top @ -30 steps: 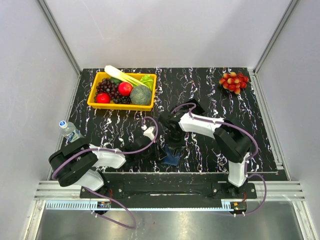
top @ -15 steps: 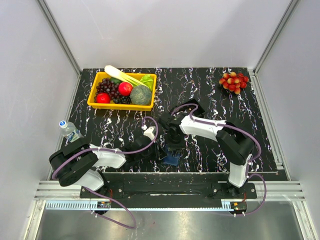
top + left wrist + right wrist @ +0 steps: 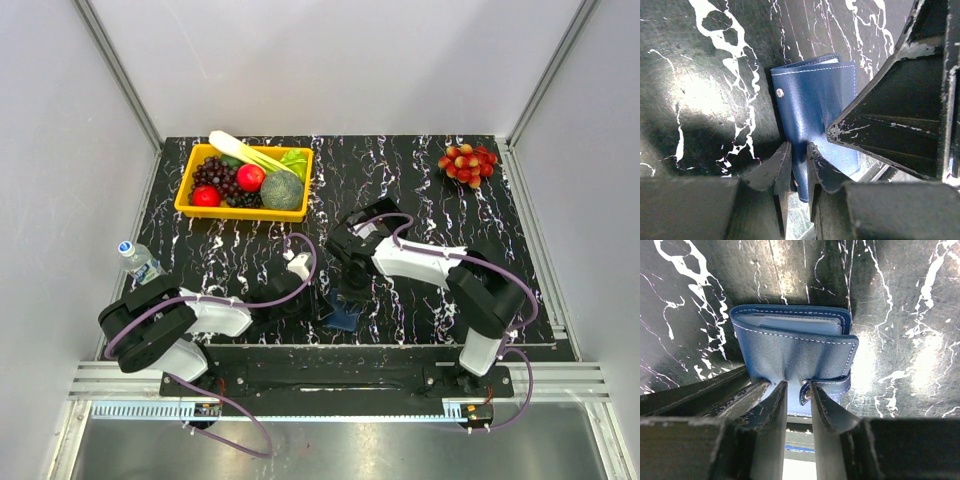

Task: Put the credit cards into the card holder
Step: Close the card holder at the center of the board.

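Observation:
The dark-blue card holder (image 3: pixel 343 319) lies folded near the table's front edge. It shows in the middle of the left wrist view (image 3: pixel 815 100) and the right wrist view (image 3: pixel 790 352). My left gripper (image 3: pixel 316 306) is shut on its near edge (image 3: pixel 798 150). My right gripper (image 3: pixel 352 294) comes from the far side and its jaws pinch the wrinkled cover (image 3: pixel 798 387), with the snap strap (image 3: pixel 827 386) against one finger. A pale layer (image 3: pixel 790 323) shows between the covers; I cannot tell if it is a card. No loose credit cards are in view.
A yellow tray (image 3: pixel 187 209) of fruit and vegetables stands at the back left. A red fruit cluster (image 3: pixel 467 163) lies at the back right. A water bottle (image 3: pixel 139 261) lies off the mat's left edge. The table's front edge is just beyond the holder.
My right gripper has moved a little nearer the front edge, onto the card holder, and its arm has swung right. The left arm and the holder have stayed in place.

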Motion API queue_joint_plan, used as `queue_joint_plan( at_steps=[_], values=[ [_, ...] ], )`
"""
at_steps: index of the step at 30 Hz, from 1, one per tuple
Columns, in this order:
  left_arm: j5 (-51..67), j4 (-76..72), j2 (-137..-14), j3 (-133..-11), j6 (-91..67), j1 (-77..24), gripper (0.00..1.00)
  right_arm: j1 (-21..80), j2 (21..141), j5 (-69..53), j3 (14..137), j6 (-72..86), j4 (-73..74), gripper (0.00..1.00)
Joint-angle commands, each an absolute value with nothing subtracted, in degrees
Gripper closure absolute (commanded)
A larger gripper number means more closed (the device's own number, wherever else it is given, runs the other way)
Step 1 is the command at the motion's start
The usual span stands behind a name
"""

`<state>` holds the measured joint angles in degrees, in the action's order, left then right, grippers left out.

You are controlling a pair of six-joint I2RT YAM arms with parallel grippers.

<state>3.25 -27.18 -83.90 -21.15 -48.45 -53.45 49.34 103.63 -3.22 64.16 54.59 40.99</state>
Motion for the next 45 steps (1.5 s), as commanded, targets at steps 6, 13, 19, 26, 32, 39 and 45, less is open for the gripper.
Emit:
queue_joint_plan(
  at_steps=[6,13,19,26,32,39,45],
  values=[
    [6.8,-29.4,-87.5,-22.8,-47.9,-55.4,0.8,53.5,118.6,25.0,57.1,65.5,19.1,0.69],
    [6.8,-29.8,-87.8,-22.6,-47.9,-55.5,0.81,53.6,123.7,27.2,61.8,67.1,25.0,0.68],
    [6.2,-29.2,-86.3,-22.2,-47.7,-55.6,0.81,53.7,119.7,26.5,61.7,63.6,24.2,0.69],
    [3.1,-27.0,-76.3,-21.5,-44.1,-55.6,0.73,53.1,114.5,20.4,57.0,58.6,16.9,0.68],
    [4.7,-28.4,-75.2,-22.4,-40.3,-55.6,0.69,51.7,117.2,14.6,58.3,55.9,14.9,0.68],
    [6.4,-28.7,-79.3,-24.3,-39.8,-56.5,0.69,49.7,115.6,10.9,57.2,53.4,13.6,0.68],
    [2.4,-25.3,-80.2,-25.3,-40.4,-57.0,0.69,49.7,109.7,11.3,55.5,51.0,13.2,0.65]
  ],
)
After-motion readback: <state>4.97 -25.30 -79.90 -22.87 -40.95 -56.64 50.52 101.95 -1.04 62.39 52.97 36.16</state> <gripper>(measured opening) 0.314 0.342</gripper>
